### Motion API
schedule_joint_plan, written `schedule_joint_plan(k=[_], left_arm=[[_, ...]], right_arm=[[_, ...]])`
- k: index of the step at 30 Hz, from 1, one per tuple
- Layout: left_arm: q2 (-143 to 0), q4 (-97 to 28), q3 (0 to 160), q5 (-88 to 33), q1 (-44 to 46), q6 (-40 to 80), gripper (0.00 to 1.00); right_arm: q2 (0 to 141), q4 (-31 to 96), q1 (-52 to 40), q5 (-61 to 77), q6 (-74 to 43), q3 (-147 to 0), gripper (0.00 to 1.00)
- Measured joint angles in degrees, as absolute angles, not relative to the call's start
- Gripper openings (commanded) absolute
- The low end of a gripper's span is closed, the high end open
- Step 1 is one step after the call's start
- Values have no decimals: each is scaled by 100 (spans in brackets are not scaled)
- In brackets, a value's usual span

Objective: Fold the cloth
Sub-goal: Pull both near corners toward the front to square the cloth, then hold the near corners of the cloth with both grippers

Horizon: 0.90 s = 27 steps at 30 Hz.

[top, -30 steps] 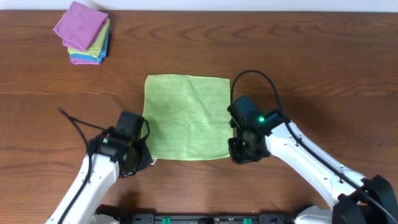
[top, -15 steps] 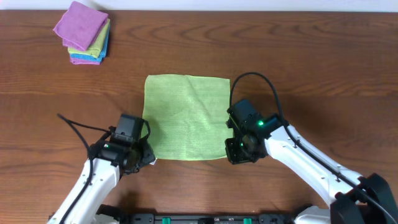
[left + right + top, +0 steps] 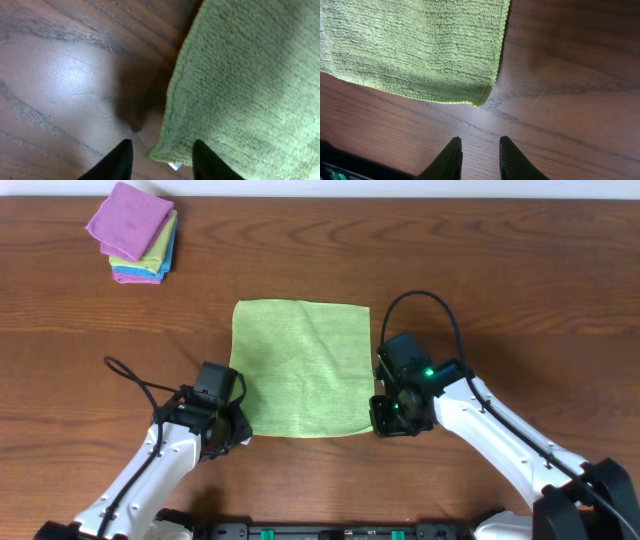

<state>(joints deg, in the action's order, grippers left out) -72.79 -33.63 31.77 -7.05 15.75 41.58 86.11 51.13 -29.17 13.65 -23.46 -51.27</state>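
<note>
The cloth (image 3: 300, 368) lies flat and spread out in the middle of the wooden table, a lime-green square. My left gripper (image 3: 230, 438) sits at its near left corner. In the left wrist view that gripper (image 3: 161, 146) stands open, and the cloth's corner (image 3: 167, 150) with a small white label (image 3: 175, 165) lies between the two dark fingers (image 3: 121, 161). My right gripper (image 3: 387, 423) is at the near right corner. Its wrist view shows that gripper (image 3: 480, 140) open by a narrow gap over bare wood, the cloth (image 3: 420, 45) just ahead of its tips.
A stack of folded cloths (image 3: 135, 235), purple on top of lime and blue, sits at the far left corner. A black cable (image 3: 130, 375) loops off the left arm. A dark rail (image 3: 330, 530) runs along the table's near edge.
The left gripper has opened and slid a little right, so the cloth's corner now lies between its fingers. The right gripper shifted left, then back right, beside the near right corner.
</note>
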Motion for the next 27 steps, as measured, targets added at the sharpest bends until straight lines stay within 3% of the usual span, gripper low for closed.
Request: schedule_joint_plan(k=[3,7,11,27], left_arm=[[-7363,-3280,3173,-685,1575,4217,12],[-7384,-3208,3173,-685,1575,4219,6],[-7384,-3186,3173,-685,1575,4222,6],[-7384,-3162,3173,-687,1575,4222,6]], right_arm=[[8611,5113,-2917,1365,-2349,-5127,27],[8611,5140,-2917,1382,-2351,-5124,31],[8611,5094,-2917,1492,-2353,-5120,39],[9218,4615,-2917,1638,-2355,-5076,37]])
